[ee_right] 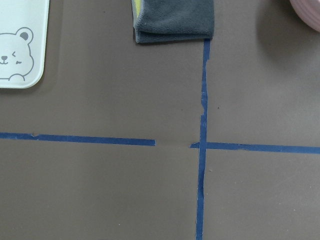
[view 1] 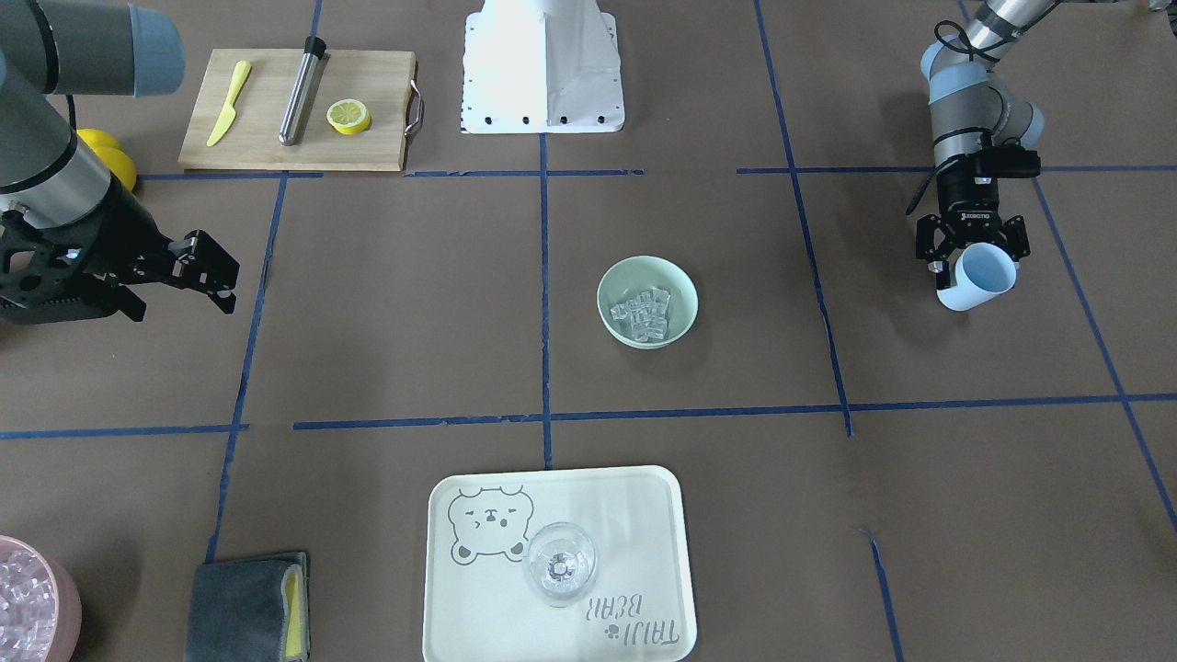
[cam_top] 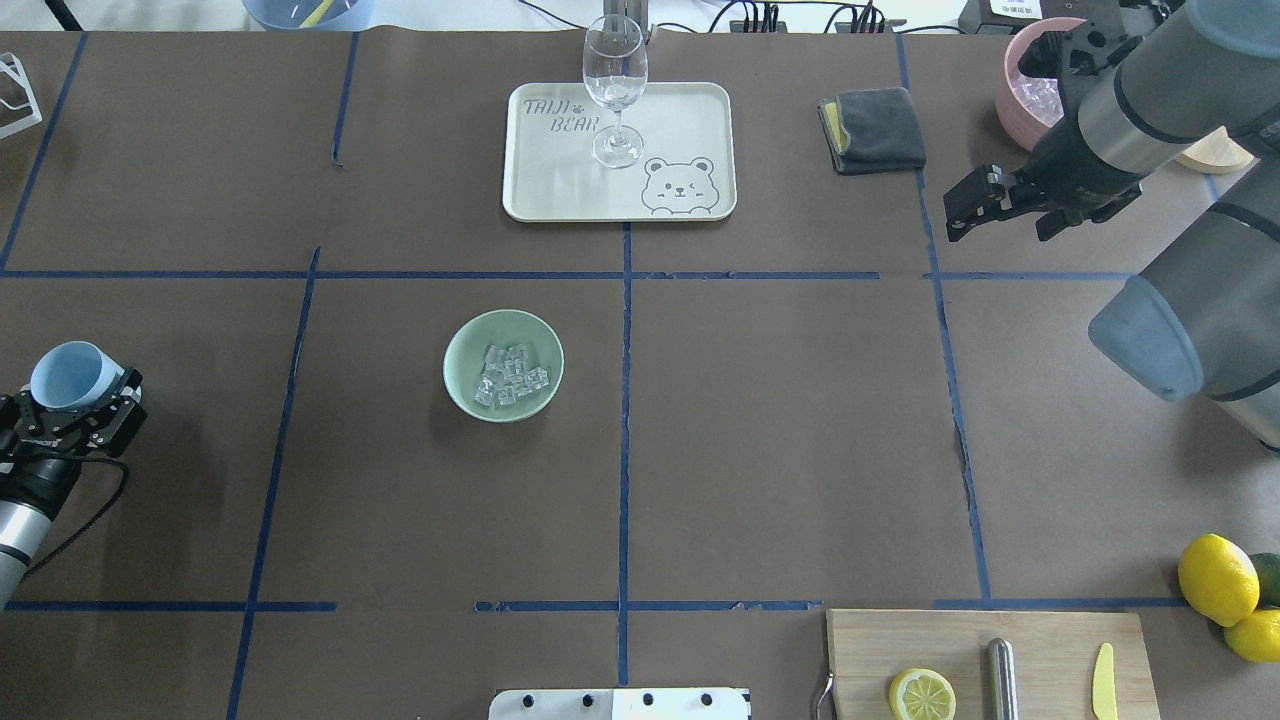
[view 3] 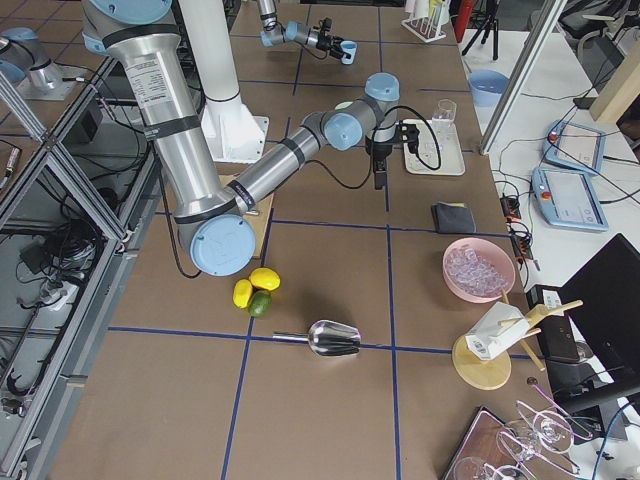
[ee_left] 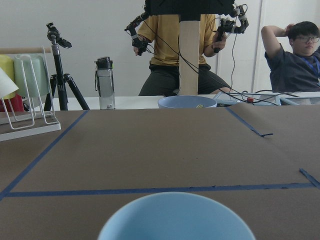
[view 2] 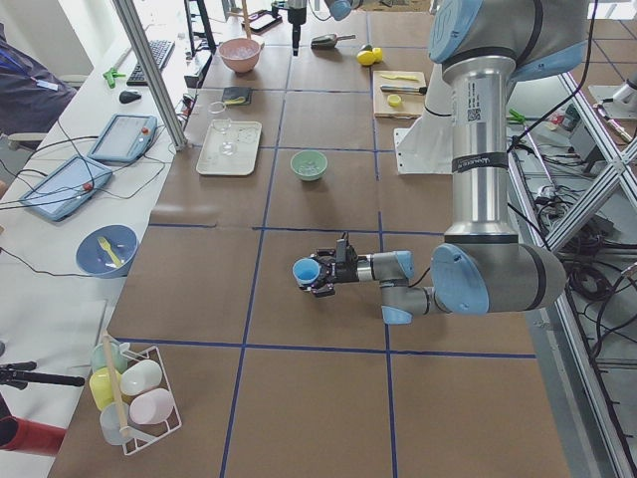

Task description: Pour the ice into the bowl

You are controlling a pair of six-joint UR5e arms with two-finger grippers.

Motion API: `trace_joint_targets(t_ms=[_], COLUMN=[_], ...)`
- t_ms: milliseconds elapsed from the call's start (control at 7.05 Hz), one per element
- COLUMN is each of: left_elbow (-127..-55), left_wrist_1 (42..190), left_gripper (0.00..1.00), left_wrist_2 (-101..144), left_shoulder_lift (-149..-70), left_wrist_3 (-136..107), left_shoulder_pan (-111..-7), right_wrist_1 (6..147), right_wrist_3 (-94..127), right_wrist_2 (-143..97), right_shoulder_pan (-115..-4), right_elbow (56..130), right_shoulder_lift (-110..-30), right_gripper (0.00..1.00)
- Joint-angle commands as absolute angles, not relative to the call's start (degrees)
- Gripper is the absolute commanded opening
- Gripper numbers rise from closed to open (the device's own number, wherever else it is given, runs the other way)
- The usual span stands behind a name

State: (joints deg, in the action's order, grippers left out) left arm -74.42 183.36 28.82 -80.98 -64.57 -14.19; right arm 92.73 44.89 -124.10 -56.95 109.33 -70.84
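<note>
The pale mint-green bowl stands near the table's middle, with the ice, a heap of clear little cubes, lying inside it. My left gripper is open around a light blue cup, well off to the robot's left of the bowl. The cup stands upright, its mouth points up, and it looks empty. Its rim fills the bottom of the left wrist view. My right gripper is open and empty, far from the bowl.
A cream tray with a wine glass lies at the operators' side. A grey cloth and a pink tub of ice are near my right gripper. A cutting board with a lemon half, a knife and a steel tool lies by the robot base.
</note>
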Motion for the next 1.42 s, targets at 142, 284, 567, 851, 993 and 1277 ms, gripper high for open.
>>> trace_joint_targets(t_ms=[142,284,567,851,993,1277], left_elbow=[-76.98,-78.56,-81.62,-85.78,-85.78,-85.78], left_wrist_1=[184.31,184.48,184.48,184.48,184.48,184.48], left_gripper=[1.00,1.00,1.00,1.00,1.00,1.00], left_wrist_2=[36.63,37.52,39.80,42.62,44.54,47.36], left_shoulder_lift=[-78.06,-76.57,-72.28,-67.60,-67.59,-67.59], left_wrist_3=[-62.77,-60.93,-60.47,-58.89,-59.41,-59.68], left_shoulder_pan=[-14.94,-15.03,-15.12,-15.12,-15.03,-15.03], right_wrist_1=[92.72,92.72,92.64,92.64,92.64,92.64], right_wrist_3=[44.91,44.91,47.70,53.15,53.96,55.54], right_wrist_2=[-124.10,-124.10,-124.01,-123.49,-123.40,-121.83], right_shoulder_pan=[-56.95,-56.95,-56.34,-53.36,-52.91,-51.25], right_elbow=[109.34,109.34,109.51,109.51,109.60,109.51], right_shoulder_lift=[-70.93,-70.93,-70.75,-68.47,-68.38,-67.51], right_gripper=[1.00,1.00,1.00,1.00,1.00,1.00])
